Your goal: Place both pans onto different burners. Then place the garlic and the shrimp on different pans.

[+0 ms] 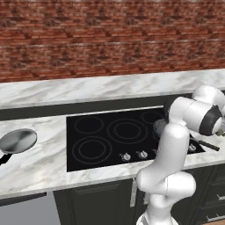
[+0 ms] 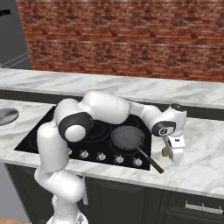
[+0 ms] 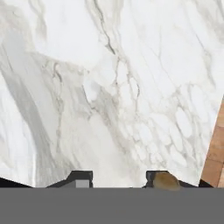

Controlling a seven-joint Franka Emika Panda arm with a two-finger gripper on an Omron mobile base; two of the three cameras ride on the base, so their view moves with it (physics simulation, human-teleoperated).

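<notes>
Pans first: in the left base view the shiny silver pan (image 1: 17,140) lies on the marble counter (image 1: 44,162) at nine o'clock of the black cooktop (image 1: 110,136), its black handle cut off by the picture's edge. The white arm (image 1: 176,145) hides most of the cooktop's three o'clock side; a sliver of the darker pan (image 1: 159,127) shows beside the arm, and the tip of its handle pokes out past the elbow. Several burners (image 1: 127,131) lie bare.

From the right base view, the darker pan (image 2: 127,137) sits on the cooktop's three o'clock side, handle pointing toward five o'clock and reaching over onto the counter. The silver pan (image 2: 8,116) is cut by the frame at nine o'clock. The gripper (image 2: 171,154) hangs low over the marble at three o'clock of the darker pan, with the pale garlic (image 2: 166,152) touching or just beside its fingers; whether it is clasped I cannot tell.

The hand view looks at veined marble. The garlic (image 3: 165,181) sits at the finger tip at five o'clock, largely cut off by the bottom. The two tips stand apart.
</notes>
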